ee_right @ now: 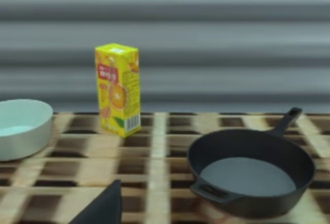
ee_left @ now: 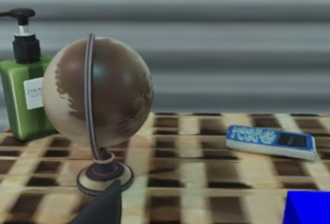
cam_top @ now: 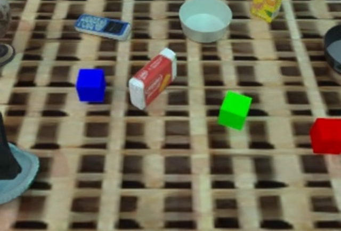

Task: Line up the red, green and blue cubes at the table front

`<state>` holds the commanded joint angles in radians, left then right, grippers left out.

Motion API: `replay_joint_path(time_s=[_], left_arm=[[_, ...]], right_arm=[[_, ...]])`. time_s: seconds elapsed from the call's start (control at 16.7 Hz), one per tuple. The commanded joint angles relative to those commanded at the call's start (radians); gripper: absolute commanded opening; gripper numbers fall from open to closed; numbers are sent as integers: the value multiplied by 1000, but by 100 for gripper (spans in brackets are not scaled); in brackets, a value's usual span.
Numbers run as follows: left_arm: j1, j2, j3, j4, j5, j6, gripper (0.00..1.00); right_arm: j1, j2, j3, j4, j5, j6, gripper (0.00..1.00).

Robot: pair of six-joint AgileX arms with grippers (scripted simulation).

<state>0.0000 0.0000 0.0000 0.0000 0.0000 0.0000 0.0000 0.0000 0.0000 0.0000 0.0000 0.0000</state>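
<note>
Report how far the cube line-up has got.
Nothing looks done: the bright blue cube, bright green cube and bright red cube sit scattered mid-table, apart. Nothing is in hand; neither gripper is near a cube. All three still need moving to the front of the wooden lattice table.

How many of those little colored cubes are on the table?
3. The blue cube sits at the left, the green cube right of centre, and the red cube at the right edge, partly cut off. No others show.
</note>
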Motion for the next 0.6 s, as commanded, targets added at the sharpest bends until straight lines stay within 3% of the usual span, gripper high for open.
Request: replay_joint_path(time_s=[0.3, 0.6], left_arm=[[0, 0, 0, 0, 0, 0, 100], [0, 0, 0, 0, 0, 0, 100]], right_arm=[[9, 63, 61, -45, -2, 9, 100], [34, 381, 323, -244, -2, 48, 100]])
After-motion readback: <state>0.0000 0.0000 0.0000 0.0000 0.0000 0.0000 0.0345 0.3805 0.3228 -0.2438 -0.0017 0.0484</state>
